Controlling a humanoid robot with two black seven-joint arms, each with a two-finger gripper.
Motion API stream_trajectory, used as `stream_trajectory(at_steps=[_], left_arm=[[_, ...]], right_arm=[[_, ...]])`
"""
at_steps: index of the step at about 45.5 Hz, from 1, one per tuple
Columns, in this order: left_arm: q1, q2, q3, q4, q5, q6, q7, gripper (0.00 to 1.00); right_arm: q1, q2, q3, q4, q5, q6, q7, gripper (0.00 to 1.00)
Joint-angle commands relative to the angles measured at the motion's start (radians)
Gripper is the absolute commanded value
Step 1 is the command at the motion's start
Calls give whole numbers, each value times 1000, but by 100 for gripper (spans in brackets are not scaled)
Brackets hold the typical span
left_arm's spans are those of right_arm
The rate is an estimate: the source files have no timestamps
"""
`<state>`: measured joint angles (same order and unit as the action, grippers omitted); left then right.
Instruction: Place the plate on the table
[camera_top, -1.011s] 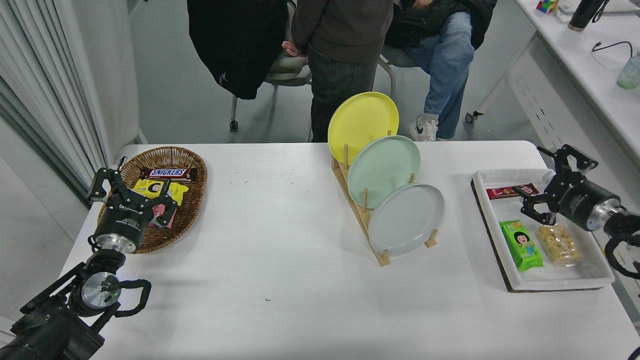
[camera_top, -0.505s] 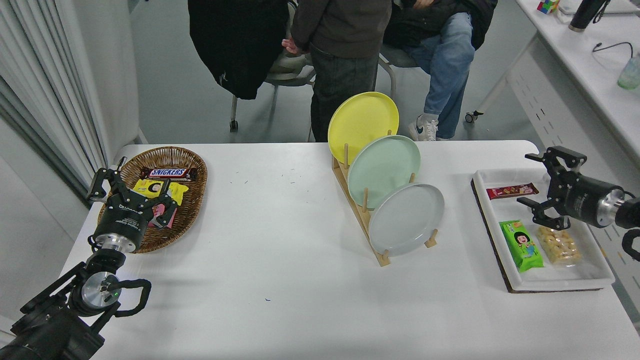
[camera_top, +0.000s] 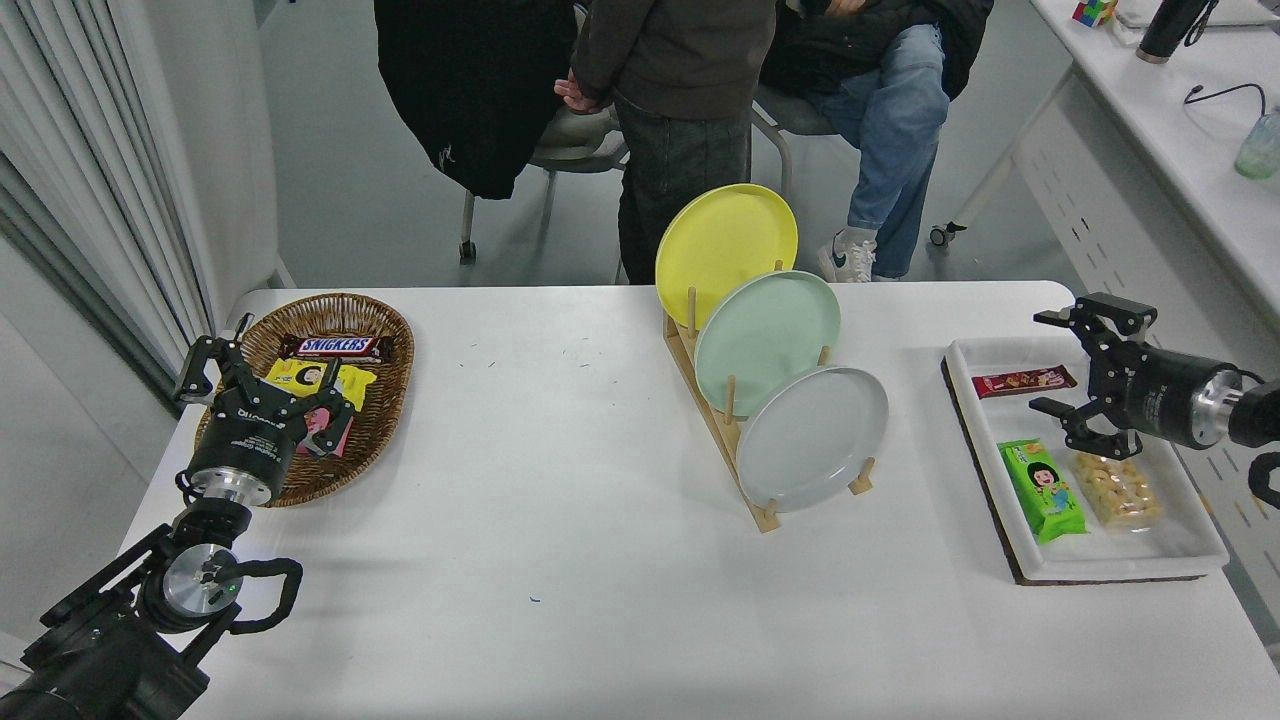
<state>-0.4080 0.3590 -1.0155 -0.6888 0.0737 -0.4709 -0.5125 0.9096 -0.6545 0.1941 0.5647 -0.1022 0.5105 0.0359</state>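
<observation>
The pale grey plate (camera_top: 812, 438) stands on edge in the front slot of a wooden rack (camera_top: 722, 432) a little right of the frame's centre, leaning back against the rack's pegs, its face turned toward the lower right. Behind it in the same rack stand a mint-green plate (camera_top: 767, 338) and, farthest back, a yellow plate (camera_top: 726, 240), each partly overlapped by the one in front. The rack rests on the white table (camera_top: 560, 520), which fills the lower two thirds of the frame. The right gripper (camera_top: 1058, 378) comes in from the right edge at mid-height, hovering over the upper part of a white tray (camera_top: 1105, 560) with its fingers spread wide apart and nothing between them; it is well apart from the grey plate, pointing toward the frame's left. In the tray lie a red snack bar (camera_top: 1024, 381) just left of the gripper, a green snack packet (camera_top: 1044, 489), and a clear bag of pale puffed snacks (camera_top: 1116, 488) beside it. The left gripper (camera_top: 262, 375) sits at the lower left of the frame, fingers splayed and empty, over the near rim of a brown wicker basket (camera_top: 385, 330) that holds a Snickers bar (camera_top: 336, 346) and a yellow packet (camera_top: 318, 377). At the top of the frame, beyond the table's far edge, one person in dark trousers (camera_top: 680, 165) stands and another in blue jeans (camera_top: 895, 110) sits on a chair.
</observation>
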Motion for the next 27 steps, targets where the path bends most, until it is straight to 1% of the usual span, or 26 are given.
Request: stream_trajectory(at_steps=[1, 5, 8, 19, 23, 27], left_arm=[[0, 0, 0, 0, 0, 0, 0, 98], [0, 0, 0, 0, 0, 0, 0, 98], [0, 0, 0, 0, 0, 0, 0, 98], [0, 0, 0, 0, -2, 0, 0, 98], [0, 0, 0, 0, -2, 0, 0, 98], [0, 0, 0, 0, 0, 0, 0, 98]], right_arm=[[46, -65, -64, 194, 9, -127, -1, 100], [89, -125, -87, 305, 9, -170, -1, 100], [110, -152, -116, 349, 10, -201, -1, 100], [141, -165, -185, 374, 9, -294, -2, 100], [141, -166, -199, 418, 9, -349, -2, 100], [143, -184, -209, 503, 9, -423, -4, 100]])
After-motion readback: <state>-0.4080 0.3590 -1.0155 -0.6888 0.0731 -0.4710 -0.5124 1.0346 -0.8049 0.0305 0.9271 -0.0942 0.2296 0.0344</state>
